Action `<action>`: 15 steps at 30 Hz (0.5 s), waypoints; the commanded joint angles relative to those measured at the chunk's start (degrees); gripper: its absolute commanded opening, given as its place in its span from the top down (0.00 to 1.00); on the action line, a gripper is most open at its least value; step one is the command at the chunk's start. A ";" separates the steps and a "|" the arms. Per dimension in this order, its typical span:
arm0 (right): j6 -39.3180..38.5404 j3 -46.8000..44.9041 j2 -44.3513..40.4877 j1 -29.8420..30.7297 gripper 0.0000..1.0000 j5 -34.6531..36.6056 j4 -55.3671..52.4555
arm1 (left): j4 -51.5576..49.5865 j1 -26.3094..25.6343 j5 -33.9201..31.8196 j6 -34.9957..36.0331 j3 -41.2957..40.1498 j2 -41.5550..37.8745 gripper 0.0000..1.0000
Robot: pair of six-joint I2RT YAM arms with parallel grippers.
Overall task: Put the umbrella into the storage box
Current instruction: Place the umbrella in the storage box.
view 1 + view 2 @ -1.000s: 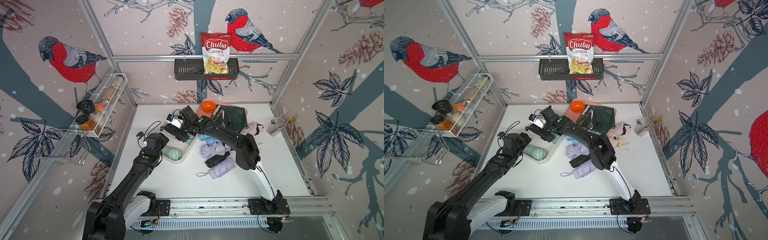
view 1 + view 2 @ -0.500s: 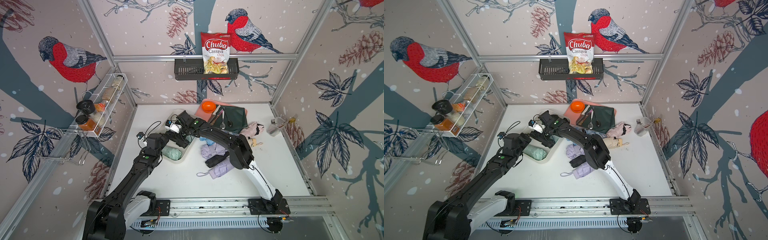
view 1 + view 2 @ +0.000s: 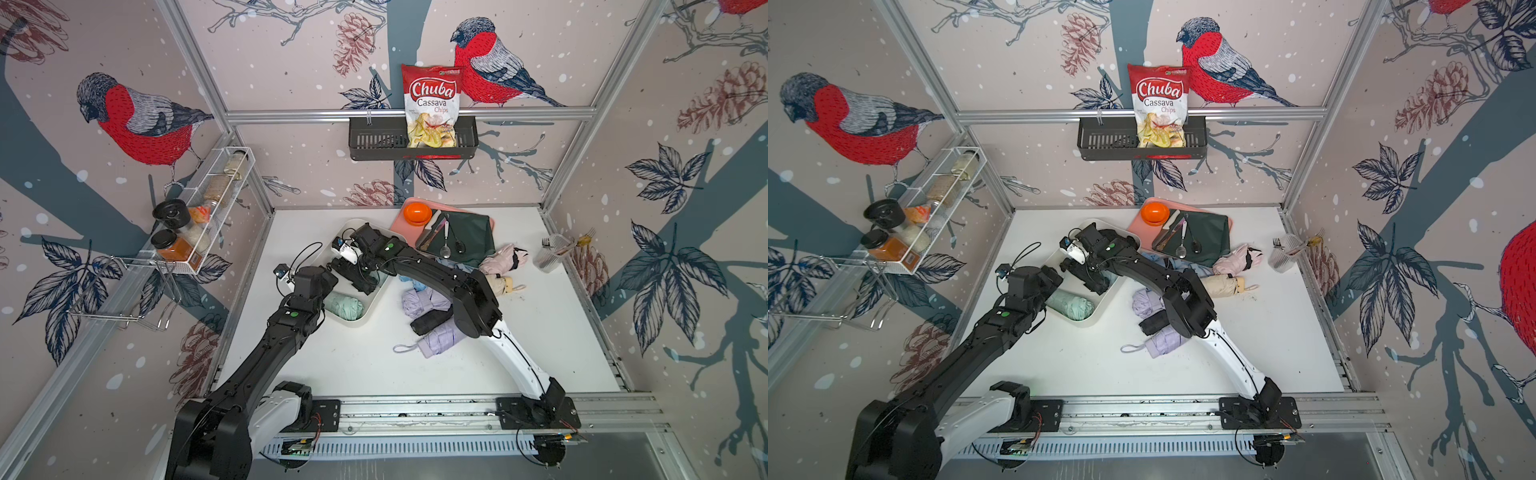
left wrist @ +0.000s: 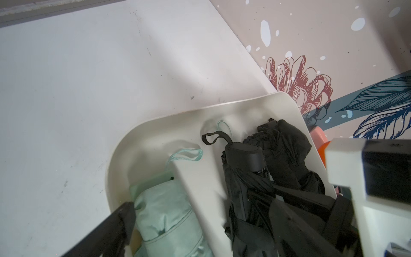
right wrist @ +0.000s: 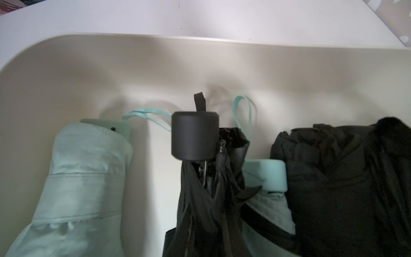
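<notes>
The right end effector [image 3: 354, 272] is clenched on a black folded umbrella [image 5: 198, 178]. It holds the umbrella inside the rim of the cream-white shallow plastic storage box [image 3: 350, 321], which sits at 10 o'clock on the white bench [image 3: 374, 374]. Whether the umbrella touches the box floor I cannot tell.

The left end effector [image 3: 326, 283] is released, jaws wide, at the box's 9 o'clock side. One finger [image 4: 121, 222] is just beside a mint-green folded umbrella [image 3: 345, 305].

Four umbrellas show in the box:
- the mint-green one
- the held black one
- a second black bundle [image 5: 333, 178] close at its side
- an aqua-handled umbrella [image 5: 265, 174], mostly buried between those two

Six more lie loose at 3 o'clock of the box, several partly covered by the right arm:
- a lilac umbrella [image 3: 440, 343]
- a second lilac one [image 3: 422, 300]
- a small black one [image 3: 430, 323]
- a pale blue one [image 3: 415, 284]
- a pink one [image 3: 500, 257]
- a beige one [image 3: 500, 286]

At 12 o'clock a flat pink tray [image 3: 397, 228] carries an orange bowl [image 3: 417, 212], a dark green cloth [image 3: 469, 237] and two spoons [image 3: 445, 245]. The right fingertips are hard to make out in the right wrist view.
</notes>
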 commanded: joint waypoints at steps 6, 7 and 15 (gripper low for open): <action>-0.70 0.01 0.96 -0.79 0.49 8.26 -1.80 | 1.82 -0.04 -0.54 0.27 0.55 0.04 0.02; -0.76 0.03 0.96 -0.76 0.48 8.36 -1.68 | 1.82 -0.03 -0.55 0.27 0.49 0.08 0.02; -0.50 0.21 0.29 -0.78 0.34 10.04 -1.49 | 1.83 -0.01 -0.63 0.27 0.60 0.03 0.02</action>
